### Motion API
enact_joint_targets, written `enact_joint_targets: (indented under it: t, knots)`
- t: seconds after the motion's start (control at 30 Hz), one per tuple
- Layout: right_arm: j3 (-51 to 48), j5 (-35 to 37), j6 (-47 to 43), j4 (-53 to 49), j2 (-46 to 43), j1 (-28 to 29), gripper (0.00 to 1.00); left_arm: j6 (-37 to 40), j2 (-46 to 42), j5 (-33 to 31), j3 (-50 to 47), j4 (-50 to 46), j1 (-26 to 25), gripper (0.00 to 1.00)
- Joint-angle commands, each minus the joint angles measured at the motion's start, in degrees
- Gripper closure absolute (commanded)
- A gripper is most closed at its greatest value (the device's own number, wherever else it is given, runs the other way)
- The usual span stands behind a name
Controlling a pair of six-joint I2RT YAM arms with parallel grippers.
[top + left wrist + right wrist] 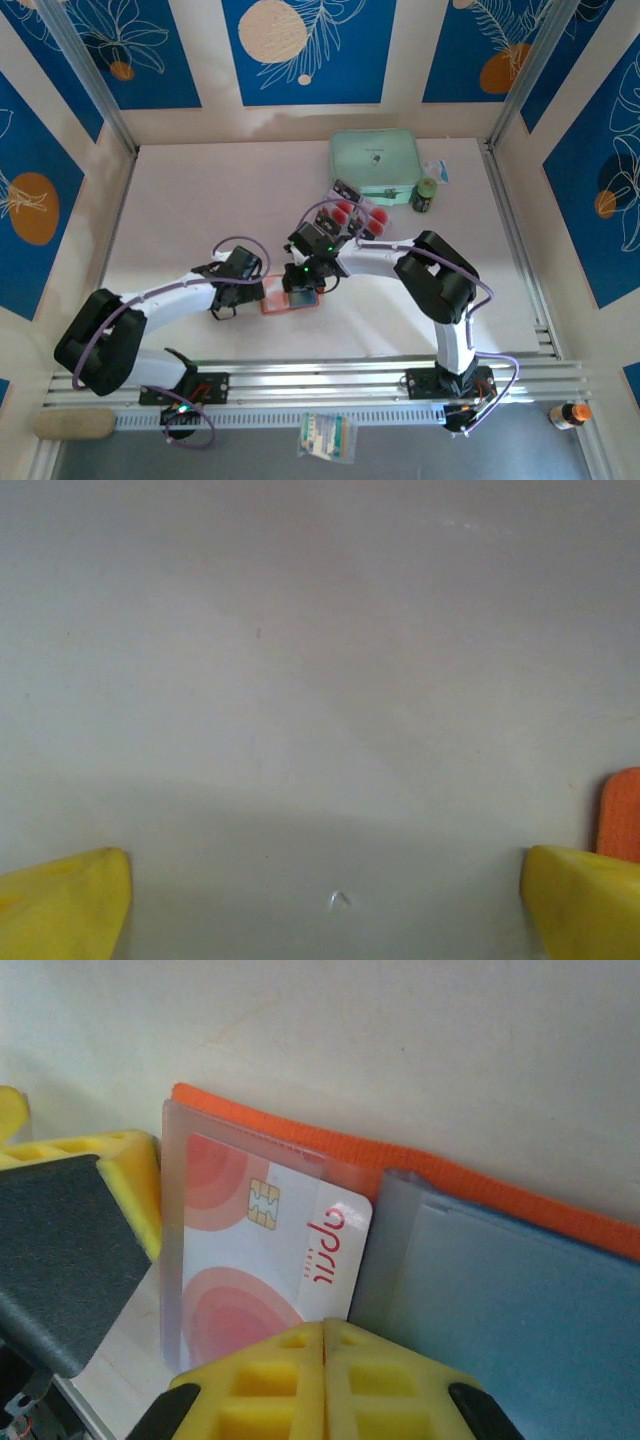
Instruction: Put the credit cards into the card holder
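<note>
The orange card holder lies open on the table between both grippers. In the right wrist view its orange edge frames a clear sleeve holding a pale credit card with red circles and a chip, most of it inside. My right gripper is shut, its yellow tips together against the card's near edge. The left gripper stands open over bare table, beside the holder's left edge. More credit cards with red dots lie further back.
A mint-green case sits at the back, a small green jar to its right. The holder's other sleeve looks grey-blue. Metal rails run along the near edge, with a packet and a small bottle below them.
</note>
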Motion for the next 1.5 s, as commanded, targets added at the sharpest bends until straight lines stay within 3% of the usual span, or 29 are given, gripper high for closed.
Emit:
enact_joint_targets:
  t: [0.0,0.4,0.57,0.7,0.87,1.07,1.47]
  knots:
    - [2.0,-1.5,-0.9,-1.1,1.7,1.0,0.94,1.0,2.4,0.3,-0.4,0.2,0.5,0.0]
    - [4.9,-3.2,-0.2,-1.4,4.2,2.2,0.95,1.3,1.8,0.1,-0.7,0.8,0.5,0.0]
    - [4.0,-3.9,-0.5,-1.5,0.6,1.5,0.94,1.4,0.9,0.3,-0.5,0.6,0.5,0.0]
    - [0.9,-1.2,-1.2,-3.1,-5.6,0.2,0.87,1.6,-0.2,1.0,-0.1,0.2,0.5,0.0]
    - [-3.6,3.8,-2.3,-7.1,-12.7,-1.9,0.71,1.8,-2.3,1.2,0.4,-0.1,0.5,0.0]
    - [-5.5,11.7,-4.9,-12.8,-15.4,-3.0,0.57,2.1,-3.5,0.9,2.1,-1.5,0.5,0.0]
    - [-5.7,13.1,-6.5,-12.0,-9.3,-4.1,0.6,4.5,-7.7,1.8,5.7,-5.3,0.5,0.0]
